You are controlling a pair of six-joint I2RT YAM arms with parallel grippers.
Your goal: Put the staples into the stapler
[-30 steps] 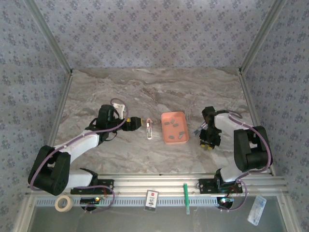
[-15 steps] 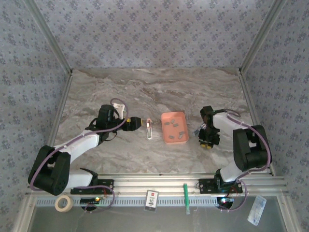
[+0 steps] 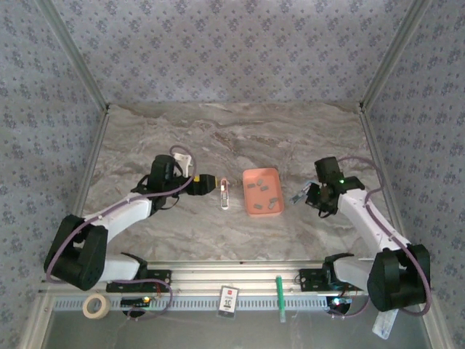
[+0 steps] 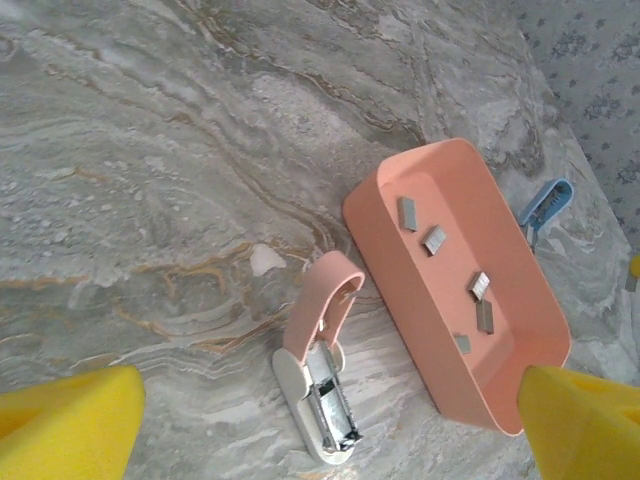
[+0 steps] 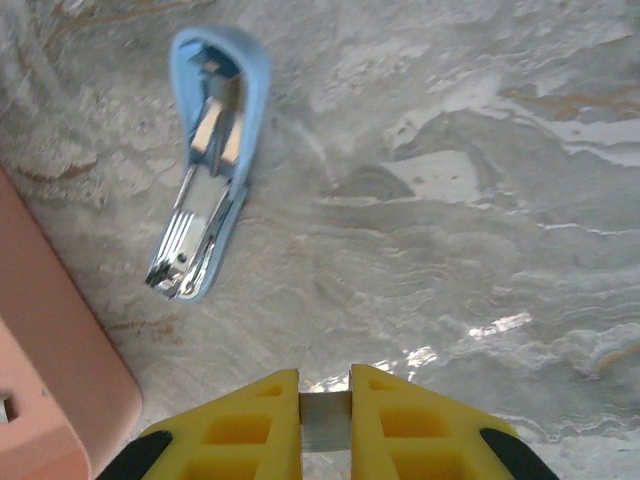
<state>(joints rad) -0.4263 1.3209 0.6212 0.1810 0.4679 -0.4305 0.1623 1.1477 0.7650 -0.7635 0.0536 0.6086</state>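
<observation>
Working outward from the salmon-pink rectangular plastic tray (image 3: 262,171) on the marble-patterned table (image 3: 182,138), I see a pink mini stapler with a white base (image 4: 318,330) just off the tray's left side, hinged open. My left gripper (image 3: 211,186) hovers beside it with its fingers spread wide and nothing between them. Just off the tray's right side lies the pale-blue plastic mini stapler with the silver rail (image 5: 212,170), on the table, rail exposed. Inside the tray, several tiny grey metal staple strips (image 4: 434,239) lie scattered. On the wrist view, my right gripper (image 5: 325,385), near the blue stapler, is closed on what looks like one small grey staple strip (image 5: 325,422), pinched by its opposite edges. I judge the strip light, slick and brittle, likely to snap if squeezed hard or bent. The blue stapler looks light enough to skate on the marble, so I would brace it by the shell, clear of the rail.
</observation>
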